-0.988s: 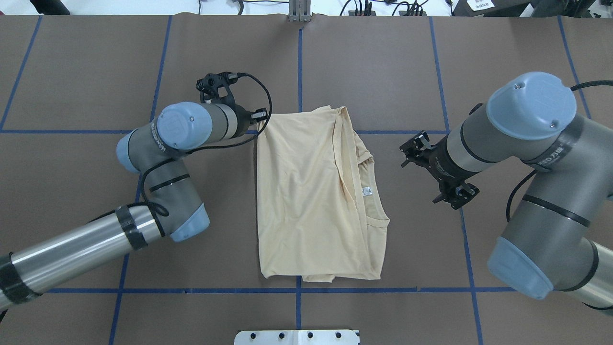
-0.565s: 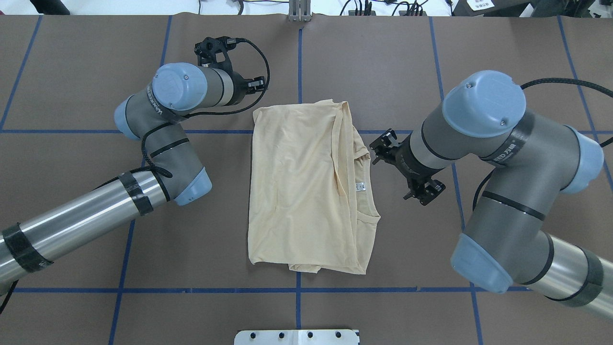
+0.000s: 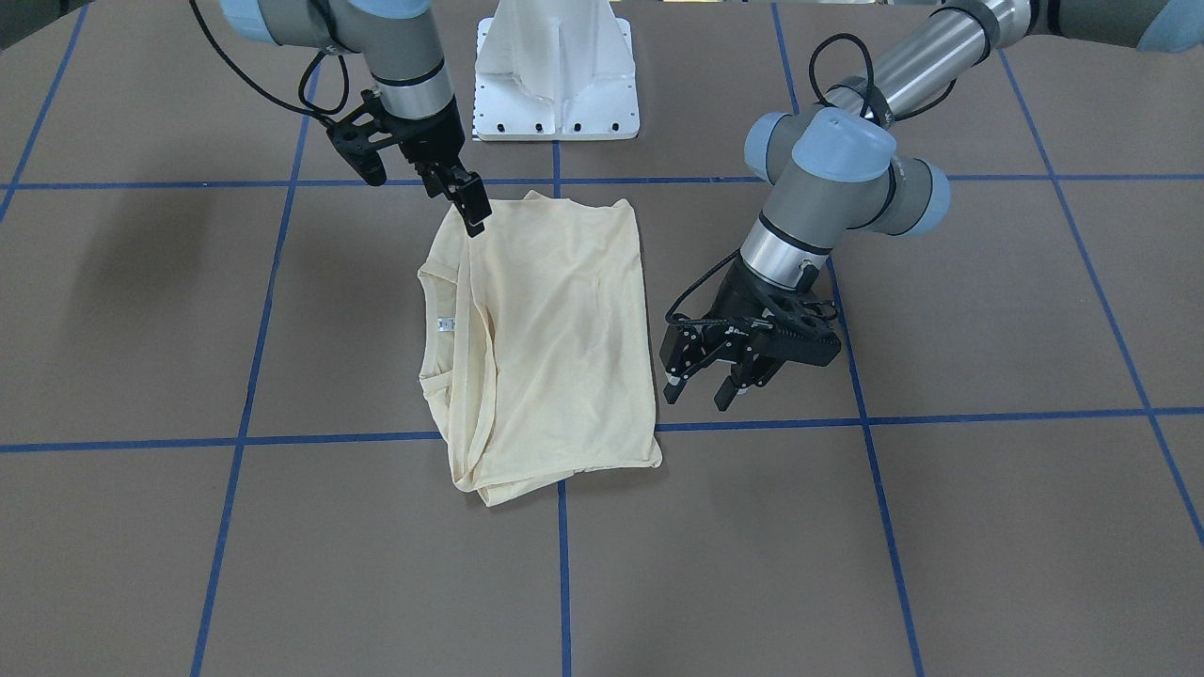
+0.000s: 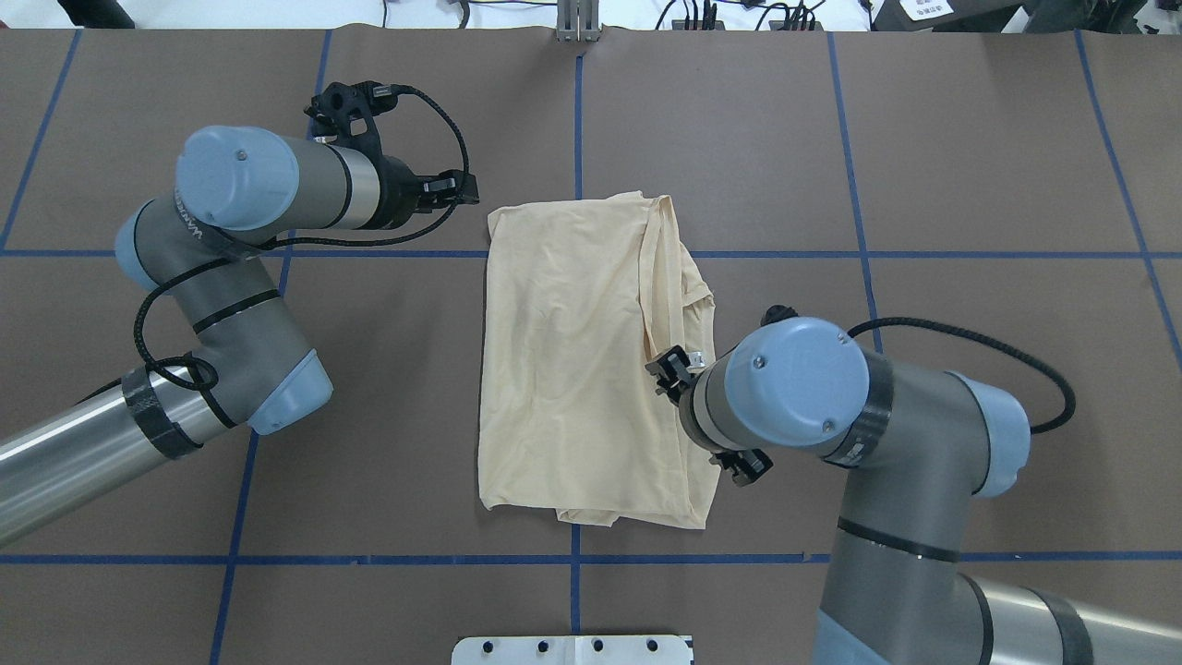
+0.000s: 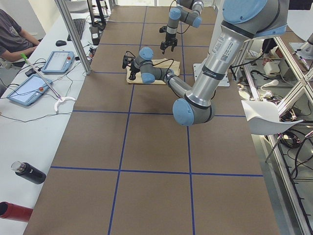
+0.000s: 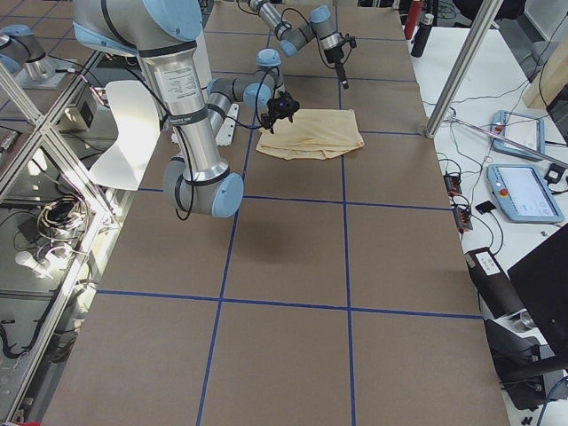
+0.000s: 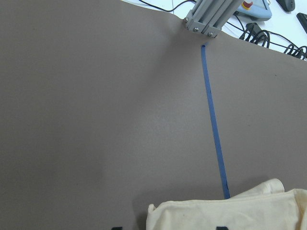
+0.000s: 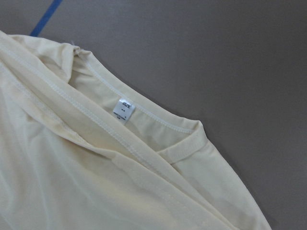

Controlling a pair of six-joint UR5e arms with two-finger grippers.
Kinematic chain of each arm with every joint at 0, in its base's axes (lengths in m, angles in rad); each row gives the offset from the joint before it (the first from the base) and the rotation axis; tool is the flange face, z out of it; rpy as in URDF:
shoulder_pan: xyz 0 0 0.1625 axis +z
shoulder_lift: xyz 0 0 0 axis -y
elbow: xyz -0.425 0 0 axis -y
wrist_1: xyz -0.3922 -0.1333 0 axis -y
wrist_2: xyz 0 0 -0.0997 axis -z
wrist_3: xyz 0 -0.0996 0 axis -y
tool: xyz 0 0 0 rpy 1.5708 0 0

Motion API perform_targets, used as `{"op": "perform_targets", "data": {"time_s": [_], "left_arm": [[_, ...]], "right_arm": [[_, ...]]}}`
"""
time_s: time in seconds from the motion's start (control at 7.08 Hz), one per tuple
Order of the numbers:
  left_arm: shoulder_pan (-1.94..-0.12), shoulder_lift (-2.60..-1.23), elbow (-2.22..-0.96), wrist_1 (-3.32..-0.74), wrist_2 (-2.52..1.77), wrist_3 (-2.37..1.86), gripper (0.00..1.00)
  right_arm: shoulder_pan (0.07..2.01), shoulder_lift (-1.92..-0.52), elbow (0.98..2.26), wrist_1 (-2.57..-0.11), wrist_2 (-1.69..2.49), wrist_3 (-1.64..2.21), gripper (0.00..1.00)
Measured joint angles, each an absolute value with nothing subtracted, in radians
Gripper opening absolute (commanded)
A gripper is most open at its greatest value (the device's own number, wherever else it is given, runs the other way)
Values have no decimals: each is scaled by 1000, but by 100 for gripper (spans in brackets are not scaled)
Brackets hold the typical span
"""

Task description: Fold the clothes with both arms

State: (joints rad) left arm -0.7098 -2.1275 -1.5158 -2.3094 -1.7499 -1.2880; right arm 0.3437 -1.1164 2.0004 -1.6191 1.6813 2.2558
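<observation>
The pale cream-yellow shirt (image 3: pixel 555 329) (image 4: pixel 572 369) lies folded lengthwise on the brown table, with its collar and white neck label (image 8: pixel 124 110) along the edge on my right arm's side. In the front-facing view my left gripper (image 3: pixel 701 387) hangs open just beside the shirt's plain long edge, near its far corner, and touches nothing. Its fingertips barely show at the bottom of the left wrist view, above the shirt's corner (image 7: pixel 230 213). My right gripper (image 3: pixel 461 202) hovers open over the collar-side near corner. In the overhead view the right wrist hides part of the collar-side edge.
The white pedestal base (image 3: pixel 555 85) (image 4: pixel 572 649) stands at the table's near edge. Blue tape lines (image 4: pixel 577 129) grid the brown surface. An aluminium post (image 7: pixel 211 17) rises at the far edge. A seated person (image 5: pixel 12 34) and tablets (image 5: pixel 56 61) are beside the table.
The right arm swung in from the right until its wrist was over the shirt's collar edge. The left arm drew back to the left of the far corner. The shirt shifted slightly left and settled flat.
</observation>
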Motion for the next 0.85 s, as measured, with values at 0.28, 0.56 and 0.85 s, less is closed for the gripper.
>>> {"op": "perform_targets", "data": {"time_s": [0.28, 0.56, 0.85], "left_arm": [[-710, -2120, -1527, -2306, -1749, -1291, 71], [-710, -2120, -1527, -2306, -1747, -1295, 71], [-708, -2120, -1527, -2307, -1747, -1303, 71]], "right_arm": [[267, -1124, 1988, -1616, 1624, 2315, 99], [239, -1126, 1949, -1614, 1598, 2408, 92], [231, -1125, 1908, -1614, 1595, 2428, 86]]}}
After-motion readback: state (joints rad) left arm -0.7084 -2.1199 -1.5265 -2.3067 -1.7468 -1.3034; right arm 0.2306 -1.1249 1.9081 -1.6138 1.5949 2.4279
